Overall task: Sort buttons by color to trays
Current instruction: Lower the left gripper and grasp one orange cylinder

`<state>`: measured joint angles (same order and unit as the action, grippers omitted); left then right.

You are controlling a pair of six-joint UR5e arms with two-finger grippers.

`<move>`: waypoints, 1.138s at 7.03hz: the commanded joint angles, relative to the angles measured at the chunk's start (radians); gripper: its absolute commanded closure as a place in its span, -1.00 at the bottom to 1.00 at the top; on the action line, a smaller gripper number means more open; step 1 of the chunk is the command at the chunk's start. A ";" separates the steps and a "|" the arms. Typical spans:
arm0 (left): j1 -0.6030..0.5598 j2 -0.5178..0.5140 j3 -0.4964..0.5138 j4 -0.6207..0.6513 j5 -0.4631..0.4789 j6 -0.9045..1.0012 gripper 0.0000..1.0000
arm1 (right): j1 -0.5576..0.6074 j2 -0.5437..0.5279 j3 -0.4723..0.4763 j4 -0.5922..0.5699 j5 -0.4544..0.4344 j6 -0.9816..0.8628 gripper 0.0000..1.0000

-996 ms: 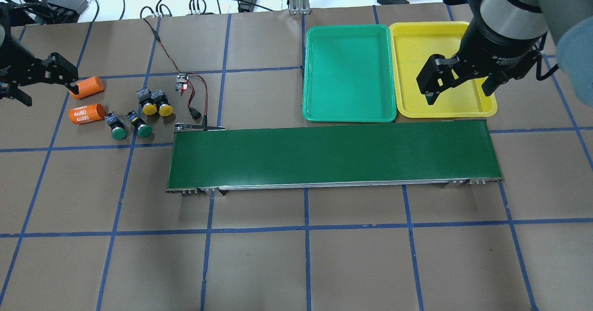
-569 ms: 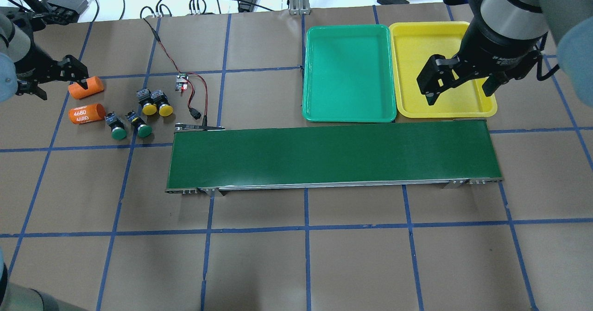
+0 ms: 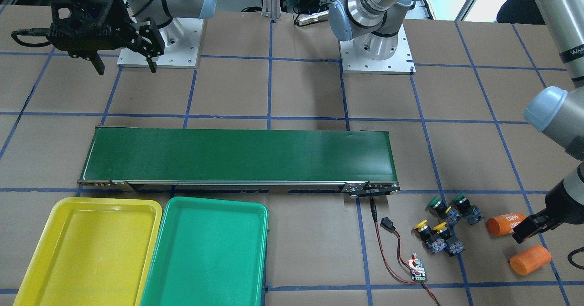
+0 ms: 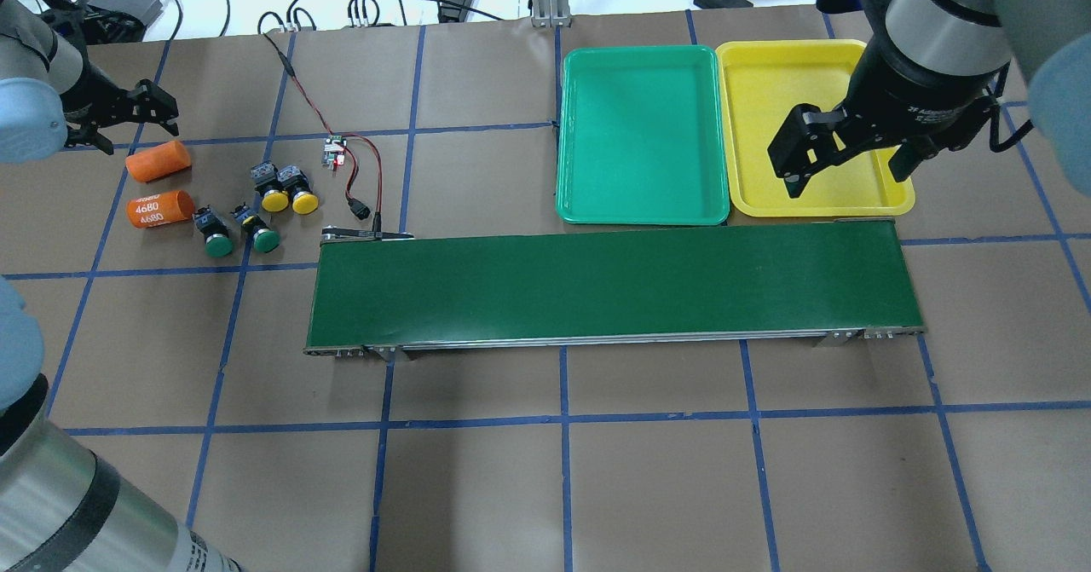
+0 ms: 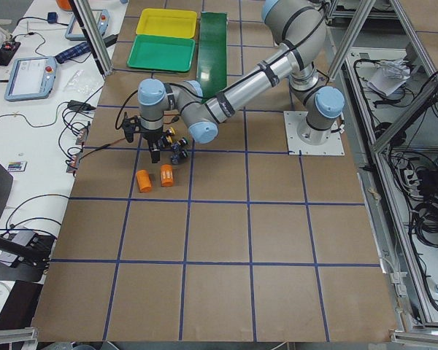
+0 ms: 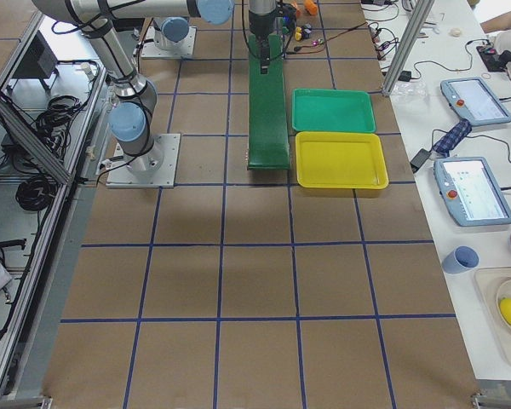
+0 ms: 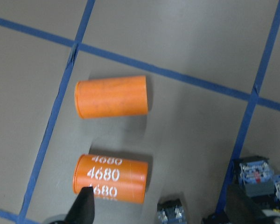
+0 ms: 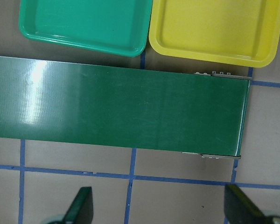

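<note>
From my left gripper (image 4: 135,124), jaws spread wide and empty at the overhead view's upper left, the buttons (image 4: 274,200) lie near, toward lower right, far from my likewise spread, empty right gripper (image 4: 845,171).

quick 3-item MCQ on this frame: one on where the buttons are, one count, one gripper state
1. The buttons lie: A on the conveyor belt; B in the green tray; C on the table beside the orange cylinders.
2. Yellow-capped buttons: A one; B two; C three.
3. Right gripper: A fingers apart, holding nothing; B shut on a button; C shut on a cylinder.
Answers: 1 C, all four sit by the cylinders, off belt and tray. 2 B, two yellow caps side by side, two green. 3 A, its wrist view shows both fingers spread, nothing between.
</note>
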<state>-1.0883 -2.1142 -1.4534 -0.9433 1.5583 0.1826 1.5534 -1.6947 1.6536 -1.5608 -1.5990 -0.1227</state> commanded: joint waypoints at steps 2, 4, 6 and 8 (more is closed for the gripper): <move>0.042 -0.078 0.068 0.006 -0.006 0.075 -1.00 | 0.001 0.000 0.000 0.002 0.002 0.002 -1.00; 0.045 -0.119 0.126 -0.003 0.003 0.075 -1.00 | 0.001 -0.002 0.000 0.002 0.002 0.002 -1.00; 0.045 -0.145 0.136 -0.003 -0.003 0.075 -1.00 | 0.002 -0.005 0.000 0.001 0.005 0.003 -1.00; 0.045 -0.181 0.151 0.001 -0.003 0.075 -1.00 | 0.002 -0.002 0.000 -0.002 0.005 0.002 -1.00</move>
<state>-1.0431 -2.2770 -1.3135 -0.9414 1.5560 0.2577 1.5546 -1.6977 1.6536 -1.5606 -1.5948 -0.1208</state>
